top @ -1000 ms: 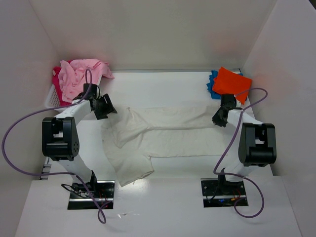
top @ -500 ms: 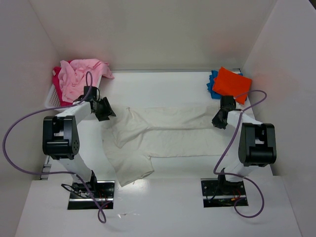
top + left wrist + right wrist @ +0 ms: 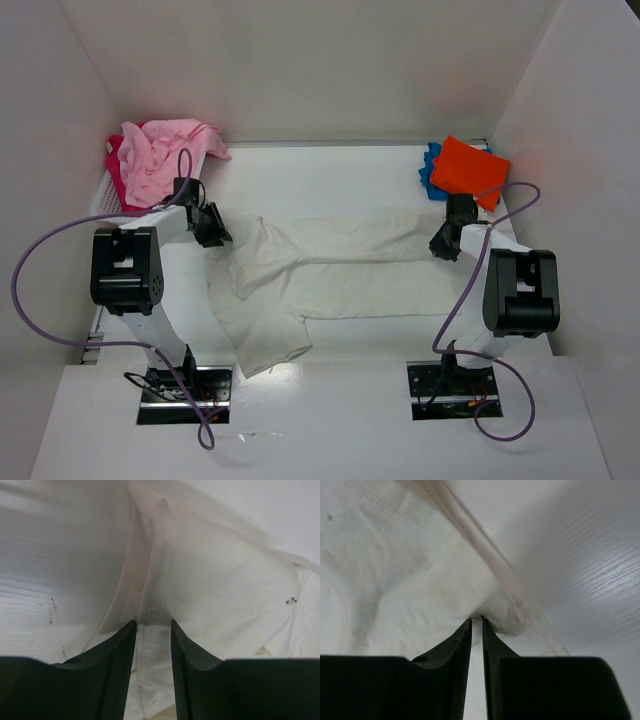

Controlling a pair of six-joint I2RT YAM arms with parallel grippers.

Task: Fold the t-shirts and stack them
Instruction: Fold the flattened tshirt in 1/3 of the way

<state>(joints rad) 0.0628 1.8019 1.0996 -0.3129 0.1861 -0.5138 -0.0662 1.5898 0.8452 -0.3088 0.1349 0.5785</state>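
Cream-white t-shirt lies spread flat across the middle of the white table, long way left to right, with one sleeve trailing toward the near edge. The left gripper is low at the shirt's far-left corner. In the left wrist view its fingers stand apart on either side of a stitched hem ridge, with cloth showing in the gap; can't tell if they're actually pinching it. The right gripper is at the shirt's right end. In the right wrist view its fingers are nearly together, clamped on a small bunched fold of the cream cloth right at the tips. The hem runs off diagonally beside it and bare table shows to the right. Light pink t-shirt is heaped in the far-left corner over the red-magenta t-shirt, both in the white slotted basket. In the far-right corner the orange t-shirt sits folded on top of the blue t-shirt, just behind the right gripper.
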